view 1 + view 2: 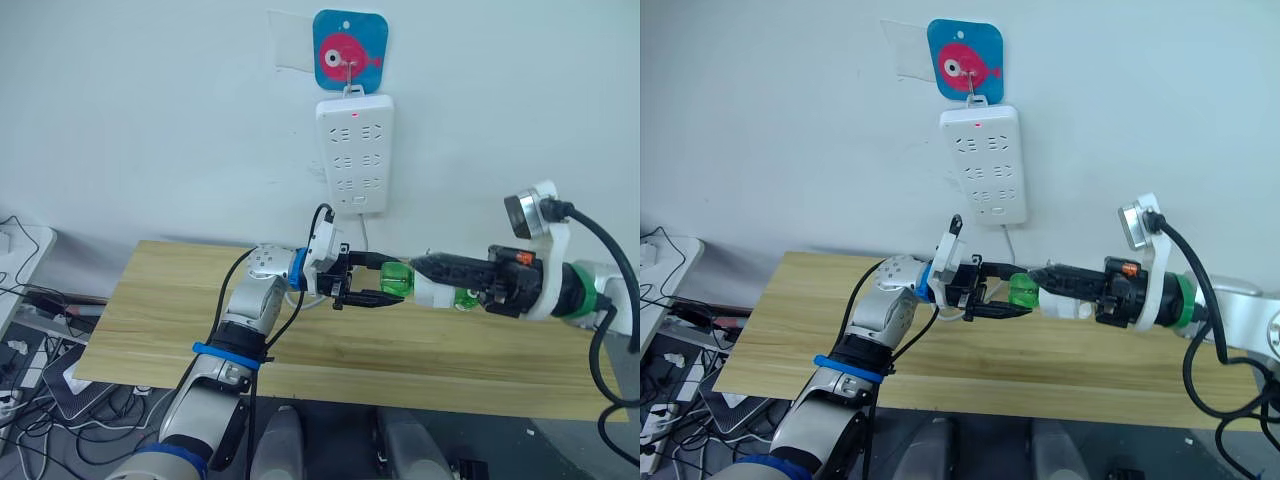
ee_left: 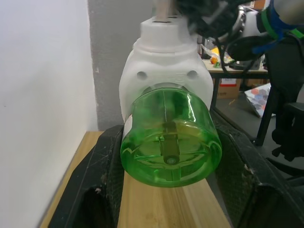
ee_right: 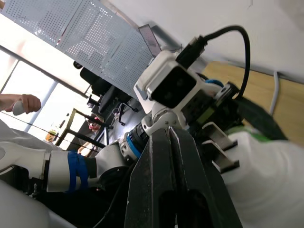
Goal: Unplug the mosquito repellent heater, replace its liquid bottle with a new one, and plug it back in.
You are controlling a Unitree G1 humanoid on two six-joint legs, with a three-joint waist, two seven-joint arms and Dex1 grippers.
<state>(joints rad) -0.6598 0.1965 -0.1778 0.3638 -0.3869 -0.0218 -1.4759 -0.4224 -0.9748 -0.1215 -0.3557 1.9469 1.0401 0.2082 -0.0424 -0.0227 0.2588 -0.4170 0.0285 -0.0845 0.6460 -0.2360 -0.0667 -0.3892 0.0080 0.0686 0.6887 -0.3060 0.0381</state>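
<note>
White wall behind, with the power strip (image 1: 355, 153) hung from a fish-shaped hook plate (image 1: 349, 49), all sockets vacant; below it a wooden bench (image 1: 170, 300) bare of loose things. Held in mid-air above the bench, between the two arms: the mosquito repellent heater (image 2: 166, 71), unplugged, with the green liquid bottle (image 2: 170, 140) seated in its body.

Right claw (image 1: 425, 268) pressed together beside the white heater body, prongs end toward that arm. Left claw (image 1: 372, 283) closed on the bottle, one black finger (image 2: 102, 175) on each side of the green glass.

Step in hand, by judgement: removing the old bottle. Best done by holding squarely on the bottle's widest band, keeping the left wrist in line with the bottle's axis, then twisting while the right side stays rigid; pulling straight off only once the neck is free. Smooth round glass — likely to slip under a light pinch, so firm contact first.

Open room: plenty above the bench and toward its near edge. Tighter toward the wall, where the strip's cord (image 1: 364, 238) hangs just behind the two claws. Bench surface below offers a landing if the bottle drops, though a roll toward an edge is possible.
</note>
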